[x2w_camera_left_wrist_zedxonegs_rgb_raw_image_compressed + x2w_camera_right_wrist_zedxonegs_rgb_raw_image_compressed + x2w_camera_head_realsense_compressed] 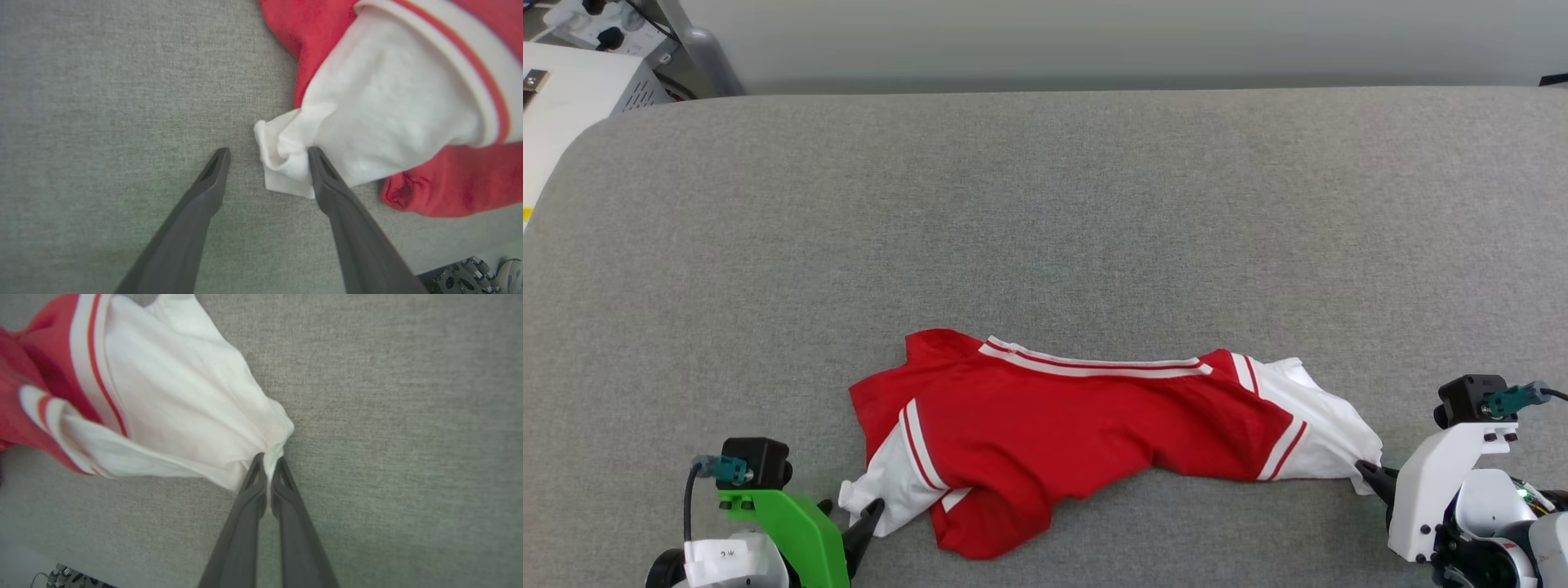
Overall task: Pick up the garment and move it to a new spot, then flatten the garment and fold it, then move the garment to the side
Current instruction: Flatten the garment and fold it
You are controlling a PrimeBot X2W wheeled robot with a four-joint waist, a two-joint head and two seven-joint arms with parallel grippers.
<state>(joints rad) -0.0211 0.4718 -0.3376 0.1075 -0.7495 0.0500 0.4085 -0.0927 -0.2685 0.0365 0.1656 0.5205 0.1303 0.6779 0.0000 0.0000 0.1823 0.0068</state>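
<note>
- Grey fabric-topped bench (1045, 204), pale wall behind. The garment (1094, 416) lies rumpled lengthwise near the front edge, between the two arms.
- Right end effector (269, 461) is pinched tight on the tip of one white sleeve (184, 396).
- Left end effector (267, 159) stands apart, with the other cuff (286, 171) bunched against one finger and not gripped.
- My read: light, limp jersey that will sag and drag and hold no shape. Best holds look like the cuffs or striped seams, both ends together.

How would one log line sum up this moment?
left gripper: open at white sleeve | right gripper: shut on garment | garment: rumpled, unfolded
</note>
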